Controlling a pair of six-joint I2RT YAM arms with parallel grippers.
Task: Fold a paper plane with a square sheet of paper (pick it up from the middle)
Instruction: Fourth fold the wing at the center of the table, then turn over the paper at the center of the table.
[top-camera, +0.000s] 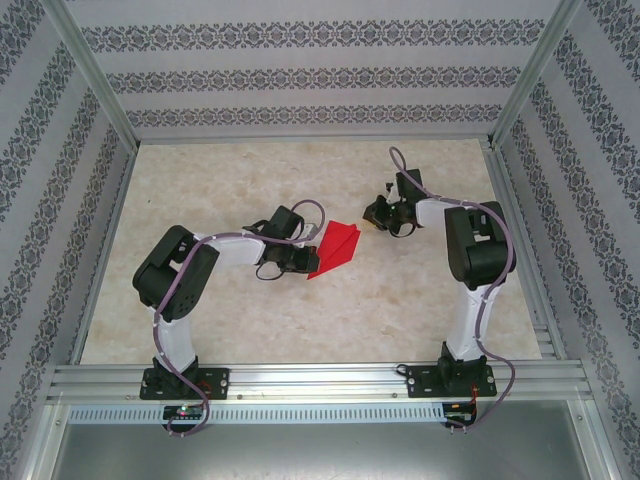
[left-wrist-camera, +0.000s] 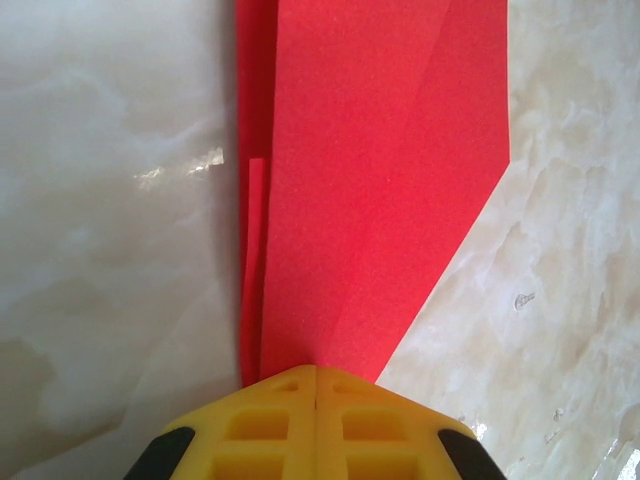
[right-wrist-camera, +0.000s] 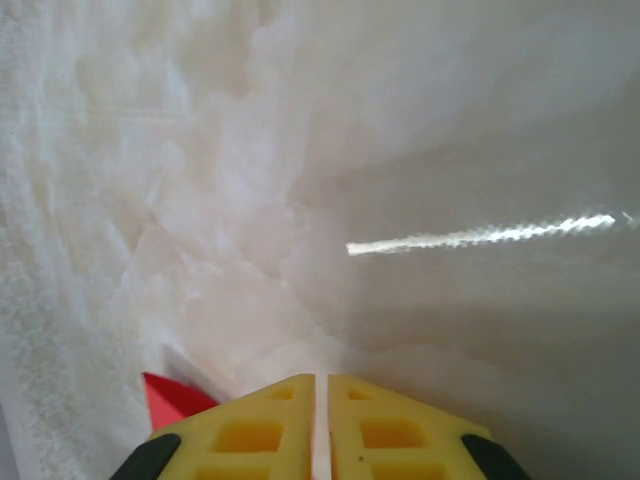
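Slippage is the chief worry. The plane (top-camera: 338, 250) lies flat on the worktop (top-camera: 250, 330), creased and pointed, with the left hand (top-camera: 305, 260) against its left edge and the right hand (top-camera: 374, 217) just beside its upper right tip. From the left wrist, that hand (left-wrist-camera: 316, 385) is clenched, its fingertips tight together where the red paper narrows to meet them. Whether a layer is nipped in the seam or only pressed beneath the tips cannot be told. If it is only pressed, a sideways drag would probably slide the plane over the glossy worktop and throw the creases out of line. If it is nipped, a lift could tug the folds open or tear the thin sheet. A narrow flap (left-wrist-camera: 253, 230) stands slightly proud along the plane's left side. A hand sweeping past could snag it and bend it the wrong way. From the right wrist, the right hand (right-wrist-camera: 321, 395) is all but closed, a thin slit between its fingers and nothing gripped, with a red corner (right-wrist-camera: 175, 402) of the plane just to the left of its fingertips. So close to the plane, any approach without first spreading the fingers would likely shove or crumple the tip instead of catching it. If both hands pull at once, the paper could buckle between them.
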